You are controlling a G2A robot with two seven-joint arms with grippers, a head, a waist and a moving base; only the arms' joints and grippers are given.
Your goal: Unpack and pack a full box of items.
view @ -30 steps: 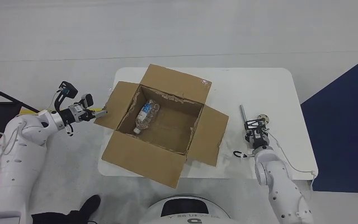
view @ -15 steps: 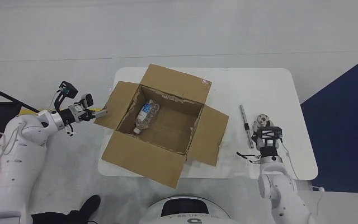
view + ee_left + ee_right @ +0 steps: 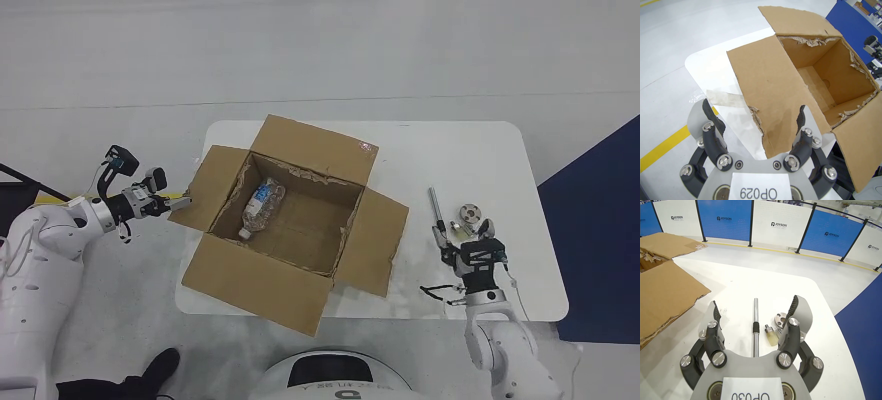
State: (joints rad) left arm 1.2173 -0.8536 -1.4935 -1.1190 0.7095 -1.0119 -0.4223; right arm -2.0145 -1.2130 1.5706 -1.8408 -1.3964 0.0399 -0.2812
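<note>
Compared to a second ago, the right tool (image 3: 754, 301) has backed off toward the near edge of the counter (image 3: 460, 160). It's spread wide and empty. That uncovers the metal rod (image 3: 756, 313), the small vial (image 3: 770, 335) just right of it and the round flange (image 3: 779, 318) a bit farther right, all lying on the counter. The left tool (image 3: 753, 105) hasn't budged. It's also spread wide, with the torn corner of the box's left flap between its fingers; can't tell if it's touching. The box (image 3: 270, 285) sits open with a plastic bottle (image 3: 258, 208) lying inside. Its near flap hangs over the near counter edge and its left flap over the left edge. There's a strip of counter between the right flap and the rod.
</note>
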